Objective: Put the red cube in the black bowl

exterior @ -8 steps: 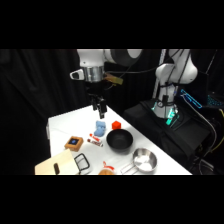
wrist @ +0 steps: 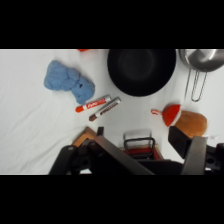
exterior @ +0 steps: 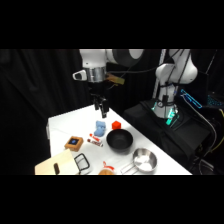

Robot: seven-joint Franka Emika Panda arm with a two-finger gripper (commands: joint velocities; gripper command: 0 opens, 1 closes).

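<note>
The red cube [exterior: 116, 125] sits on the white table just behind the black bowl [exterior: 119, 140]; the two look close together, touching or nearly so. My gripper [exterior: 101, 107] hangs in the air above the table, in front of and left of the cube, open and holding nothing. In the wrist view the black bowl [wrist: 141, 70] lies at the top centre. Only a sliver of the red cube [wrist: 84, 50] shows at the top edge. The gripper [wrist: 137, 134] rises from the bottom with its fingers spread.
A light blue plush toy and a red-and-white tube [exterior: 93, 139] lie left of the bowl. A silver pan [exterior: 144, 159] stands at the front right. Near the front are a wooden block [exterior: 75, 143], a cutting board [exterior: 55, 165] and a black frame [exterior: 81, 162].
The gripper has shifted very slightly right and down. The objects on the table have not moved.
</note>
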